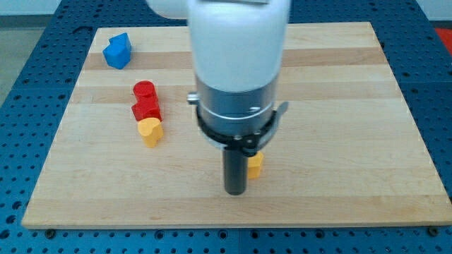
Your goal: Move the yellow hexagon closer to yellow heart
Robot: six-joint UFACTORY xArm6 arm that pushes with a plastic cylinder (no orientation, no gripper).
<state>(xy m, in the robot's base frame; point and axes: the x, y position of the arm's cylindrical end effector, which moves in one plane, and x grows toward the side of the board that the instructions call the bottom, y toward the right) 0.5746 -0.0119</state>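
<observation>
You're getting a single view, looking down at a slant from in front of the wooden board point(339, 106), taking in nearly all of it plus strips of blue pegboard point(21, 85) around the edges. The arm housing point(236, 49) is sitting close to the lens, cutting off at the view's top and hiding the board's middle. No second view is sharing anything with it.

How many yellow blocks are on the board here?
2: the yellow heart left of centre, below two red blocks; the yellow hexagon partly hidden behind my tip. The arm may hide more.

The rod point(235, 168) hides the left part of the yellow block point(255, 165).
</observation>
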